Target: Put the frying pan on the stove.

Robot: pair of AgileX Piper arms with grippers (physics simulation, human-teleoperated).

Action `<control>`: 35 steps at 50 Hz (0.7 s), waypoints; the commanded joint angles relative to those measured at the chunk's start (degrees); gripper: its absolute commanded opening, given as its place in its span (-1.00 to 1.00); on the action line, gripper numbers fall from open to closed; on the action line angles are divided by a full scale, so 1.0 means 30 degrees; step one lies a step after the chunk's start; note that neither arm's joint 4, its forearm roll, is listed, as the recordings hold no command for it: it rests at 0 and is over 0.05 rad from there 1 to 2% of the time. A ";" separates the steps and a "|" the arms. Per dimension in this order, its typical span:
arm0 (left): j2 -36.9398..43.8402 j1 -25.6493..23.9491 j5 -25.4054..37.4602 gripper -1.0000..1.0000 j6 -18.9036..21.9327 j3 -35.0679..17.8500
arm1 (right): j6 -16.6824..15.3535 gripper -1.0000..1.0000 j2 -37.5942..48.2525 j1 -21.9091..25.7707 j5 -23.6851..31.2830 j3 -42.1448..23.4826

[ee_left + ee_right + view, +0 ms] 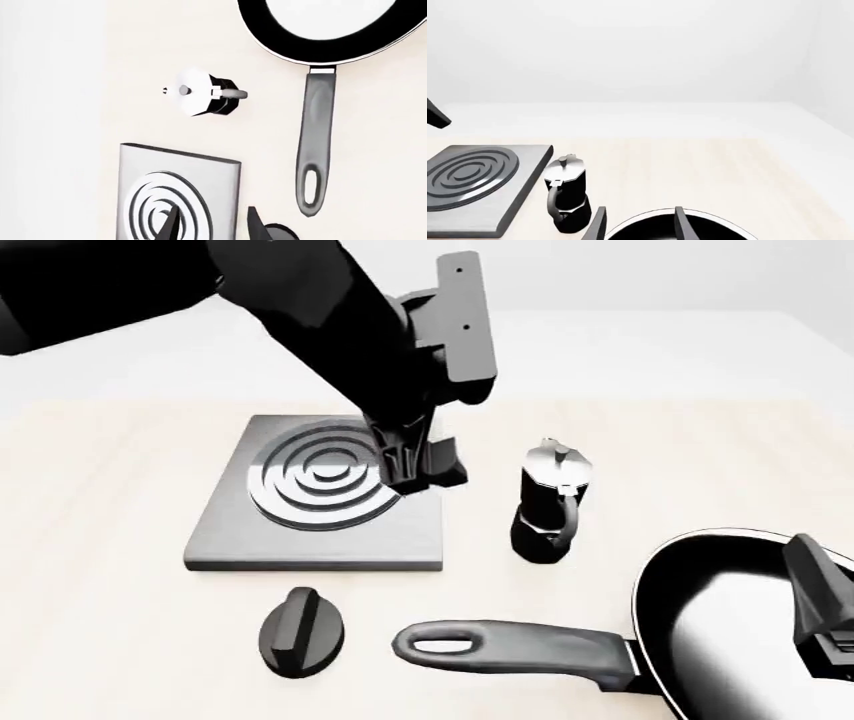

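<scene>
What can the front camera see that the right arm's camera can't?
Only the front view shows the small black knob, the frying pan's long handle and most of the left end effector hanging over the stove. Both views show the right end effector, open above the pan's rim, and the pale wall behind the table. Both show the stove, the moka pot and part of the pan.
</scene>
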 commanded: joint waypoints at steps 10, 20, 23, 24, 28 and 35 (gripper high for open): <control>0.1874 -0.1820 -0.1146 1.00 -0.2221 0.0185 | -0.0090 1.00 -0.0300 -0.0045 0.0187 0.0009; 0.2462 -0.2357 -0.1875 1.00 -0.3238 0.0703 | -0.0091 1.00 -0.0298 -0.0041 0.0187 0.0009; 0.2662 -0.2679 -0.2083 1.00 -0.3628 0.0895 | -0.0091 1.00 -0.0300 -0.0041 0.0187 0.0009; 0.2656 -0.2629 -0.2176 1.00 -0.3619 0.1001 | -0.0091 1.00 -0.0301 -0.0043 0.0187 0.0009; 0.2798 -0.2816 -0.2365 1.00 -0.3935 0.1177 | -0.0091 1.00 -0.0299 -0.0044 0.0187 0.0009; 0.3021 -0.3145 -0.2693 1.00 -0.4521 0.1547 | -0.0089 1.00 -0.0299 -0.0043 0.0187 0.0009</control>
